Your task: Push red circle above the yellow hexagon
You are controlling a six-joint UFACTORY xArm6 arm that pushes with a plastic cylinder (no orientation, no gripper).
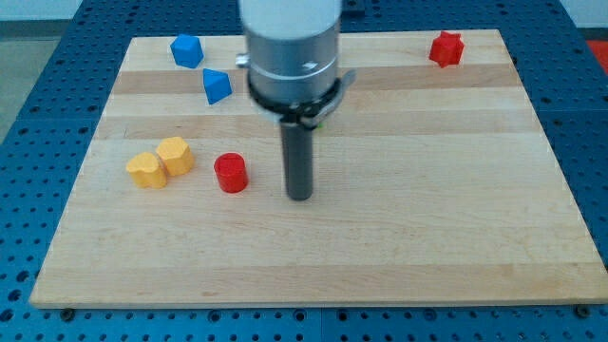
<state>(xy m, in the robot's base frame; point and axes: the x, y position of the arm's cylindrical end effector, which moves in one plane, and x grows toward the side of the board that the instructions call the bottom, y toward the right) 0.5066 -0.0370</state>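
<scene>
1. Camera view: a pale wooden worktop (380, 247) fills most of the frame, lying on a blue perforated base (28, 57) that shows along every edge.
2. The arm (290, 47) comes down from the view's top as a wide grey cylinder and narrows to a straight dark rod. My tip (300, 197) rests at about the middle of the worktop.
3. This arm carries no jaws, so there is nothing to be apart or together; only the rod shows.
4. The red circle (230, 173), a short cylinder, stands at 9 o'clock from my tip, near it but with a clear strip of wood between them.
5. The yellow hexagon (175, 155) is at roughly 10 o'clock from the red circle, close by and not touching it.
6. A second yellow block (146, 170), whose shape is hard to make out, touches the hexagon on its 8 o'clock side.
7. 2 blue blocks lie toward 11 o'clock from my tip: a blue triangular block (217, 86) near the arm's body, and a blue block (186, 50) of unclear shape close to the worktop's far edge.
8. A red star-like block (446, 48) sits alone at about 1 o'clock from my tip, well apart from all the others.
9. A sliver of green (324, 120) shows just behind the arm at the rod's upper right; too little is visible to name it.
</scene>
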